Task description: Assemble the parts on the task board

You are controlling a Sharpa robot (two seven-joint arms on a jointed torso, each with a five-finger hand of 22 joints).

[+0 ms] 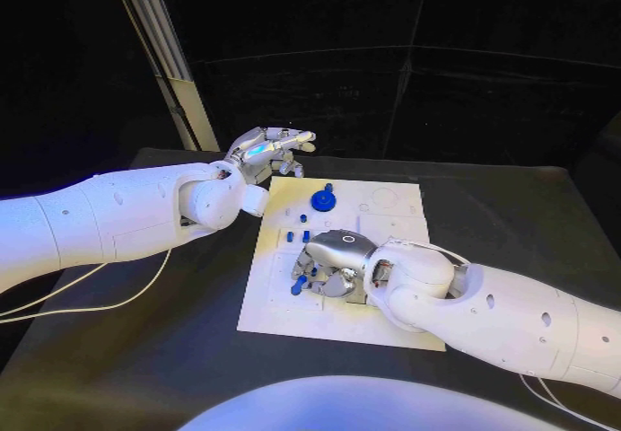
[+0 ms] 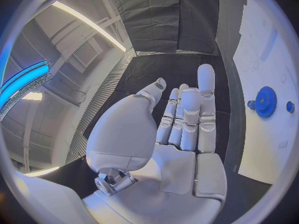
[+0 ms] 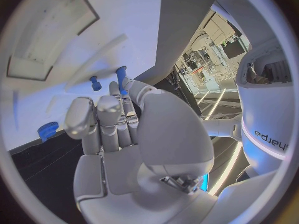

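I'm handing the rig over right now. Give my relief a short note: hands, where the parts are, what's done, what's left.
Left hand: raised off the far left corner of the task board, fingers partly bent and close together, holding nothing.
Right hand: down over the middle of the board, fingers at a blue peg; whether it actually grips it I cannot tell.
Parts: blue gear on the far part of the board; small blue pegs stand between the gear and the right hand.
Done: cannot be judged from here.
Left: confirm the right hand's hold, then seat the remaining parts.
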